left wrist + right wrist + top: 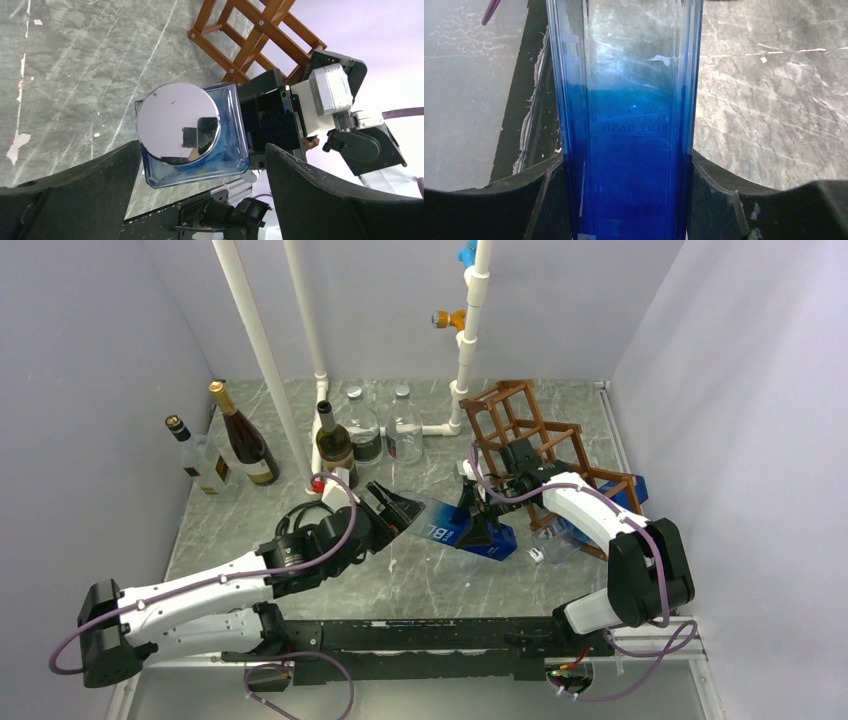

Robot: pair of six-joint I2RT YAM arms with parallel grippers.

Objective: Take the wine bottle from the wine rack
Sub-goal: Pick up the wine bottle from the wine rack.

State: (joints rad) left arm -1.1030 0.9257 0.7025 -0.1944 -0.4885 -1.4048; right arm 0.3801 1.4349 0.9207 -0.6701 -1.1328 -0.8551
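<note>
Worktop: grey marbled worktop (420, 580) boxed in by pale lilac walls (100, 360), with white pipes (262, 360) rising at the back and several other bottles (245, 445) standing near them.
Wine rack: the reddish-brown lattice wine rack (515, 425) stood at the back right; another bottle, clear and blue with a white cap, lay in its right-hand part.
Wine bottle: the blue, square-sided wine bottle (447, 530) lay roughly level between the two arms, in front of the rack and apart from it. It seemed to be lifted off the worktop.
Right tool: the right tool (482, 523) was clenched on the blue part of the bottle's body, a finger pressed to each flat side in the wrist view.
Left tool: the left tool (402, 508) was spread wide and gripped nothing. Its jaws faced the bottle's shiny round end, just beside it; whether they touched it could not be told.
Done: by my reading the main step was finished, since the bottle was out of the rack.
Left: probably only a handover to the left tool, or setting the bottle down on the worktop.
</note>
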